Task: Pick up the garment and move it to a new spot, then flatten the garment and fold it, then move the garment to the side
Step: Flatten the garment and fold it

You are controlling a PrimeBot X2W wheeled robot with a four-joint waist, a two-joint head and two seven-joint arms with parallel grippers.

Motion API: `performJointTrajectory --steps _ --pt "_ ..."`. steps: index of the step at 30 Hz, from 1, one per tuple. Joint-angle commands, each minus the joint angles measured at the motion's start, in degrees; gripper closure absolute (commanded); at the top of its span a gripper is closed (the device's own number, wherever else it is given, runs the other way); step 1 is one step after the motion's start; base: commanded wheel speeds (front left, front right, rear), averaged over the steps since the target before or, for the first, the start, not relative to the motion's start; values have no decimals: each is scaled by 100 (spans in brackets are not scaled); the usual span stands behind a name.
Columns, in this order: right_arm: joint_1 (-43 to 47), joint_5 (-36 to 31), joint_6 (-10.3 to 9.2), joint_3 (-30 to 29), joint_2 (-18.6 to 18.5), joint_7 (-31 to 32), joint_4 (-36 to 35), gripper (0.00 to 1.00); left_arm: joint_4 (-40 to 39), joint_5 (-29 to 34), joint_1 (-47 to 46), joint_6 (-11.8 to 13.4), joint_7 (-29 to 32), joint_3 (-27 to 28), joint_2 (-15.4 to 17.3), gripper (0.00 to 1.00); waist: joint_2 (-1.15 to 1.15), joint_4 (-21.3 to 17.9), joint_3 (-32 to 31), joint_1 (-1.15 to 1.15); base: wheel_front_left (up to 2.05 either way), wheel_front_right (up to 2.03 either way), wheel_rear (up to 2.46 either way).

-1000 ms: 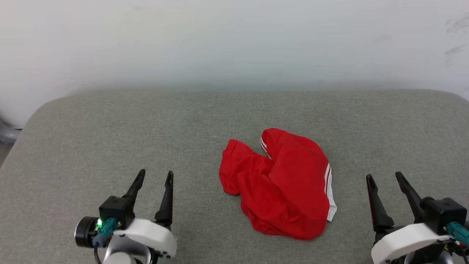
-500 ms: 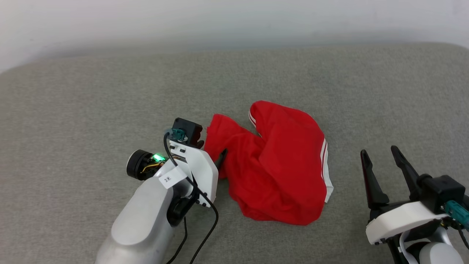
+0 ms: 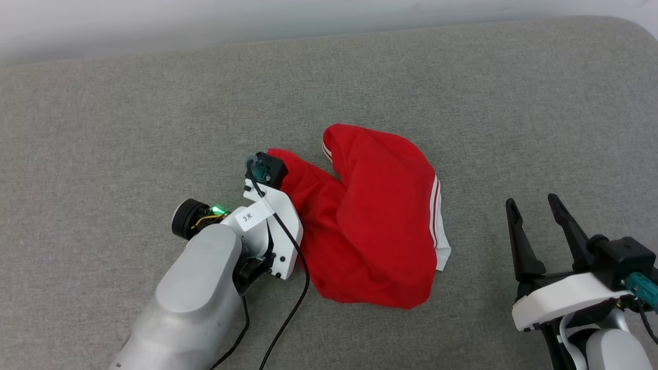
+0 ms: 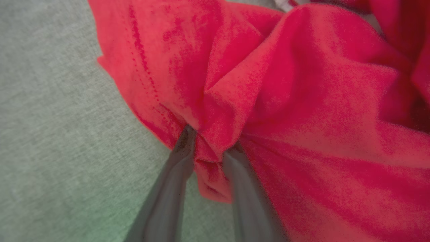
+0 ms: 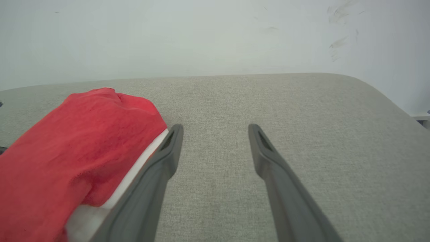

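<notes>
Left wrist view, left tool [image 4: 211, 143] clamped on a blurred fold of the one garment [image 4: 302, 101], head view, garment crumpled mid-way on one bench [image 3: 128, 103], left tool's tips hidden at 9 o'clock, right tool [image 3: 531, 201] apart at 4 o'clock, right wrist view, garment cut off at 8 o'clock.

We can read one piece of writing. In the head view, a small white paper tag [image 3: 250, 216] sits on the white wrist housing of the left arm [image 3: 198, 280], just behind the left gripper [image 4: 211, 138]. The tag carries a dark handwritten "3". After it comes a second small mark, something like a star or a written character, too small for us to tell.
</notes>
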Motion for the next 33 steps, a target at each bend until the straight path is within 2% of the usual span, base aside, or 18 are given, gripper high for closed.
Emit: performJointTrajectory --steps 1,7,13,20,24,27,31,32,33 --pt "-89 1 -4 -10 6 -27 6 0 352 43 372 6 10 -174 -11 100 0 17 -11 1 0 0 0" --pt "-54 -136 -4 -91 6 -10 36 0 2 210 62 284 -996 55 162 100 0 175 -192 1 0 0 0" --pt "81 -177 -4 -154 6 65 7 0 -409 155 253 684 -1776 461 475 100 0 383 -470 1 0 0 0" --pt "292 -195 -4 -232 6 148 -64 0 -844 -223 1151 1254 -2024 1153 969 100 0 587 -740 1 0 0 0" --pt "363 -174 -4 -240 5 185 -110 0 -977 -505 1880 1535 -2062 1489 1089 100 0 619 -821 1 0 0 0" --pt "421 -147 -4 -248 6 208 -109 0 -999 -669 2331 1623 -2142 1623 1047 100 0 626 -877 1 0 0 0" --pt "489 -134 -4 -261 6 238 -92 0 -1017 -819 2742 1607 -2409 1669 880 100 0 629 -977 1 0 0 0" --pt "498 -134 -4 -264 6 246 -91 0 -1043 -820 2784 1597 -2523 1681 846 67 0 632 -1011 1 0 0 0" --pt "519 -141 -4 -259 6 266 -94 0 -1063 -814 2822 1601 -2620 1682 823 2 0 631 -1046 1 0 0 0"
